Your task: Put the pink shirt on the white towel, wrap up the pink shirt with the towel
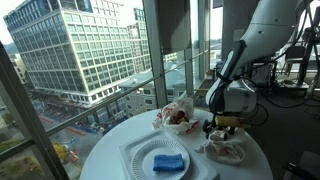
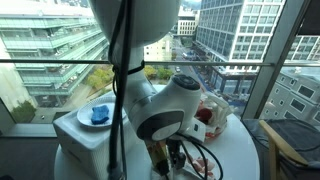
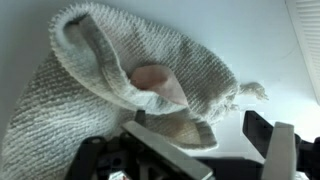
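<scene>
**Shirt tucked in towel, fingers wide open**

Wrist view: the white towel [image 3: 90, 60] is folded over the pink shirt [image 3: 158, 85]. Only a small pink patch shows at the mouth of the fold. The fingers [image 3: 262, 132] are spread wide just above the bundle, w/ nothing held. In an exterior view the bundle sits on the round table [image 1: 105, 152], near the edge on the arm's side, directly under the fingers. A red-and-white plastic bag [image 1: 178, 117] lies just beside it, closer to the window. A plate [image 1: 138, 150] w/ a blue sponge [image 1: 168, 161] sits apart from both, at the front.
</scene>
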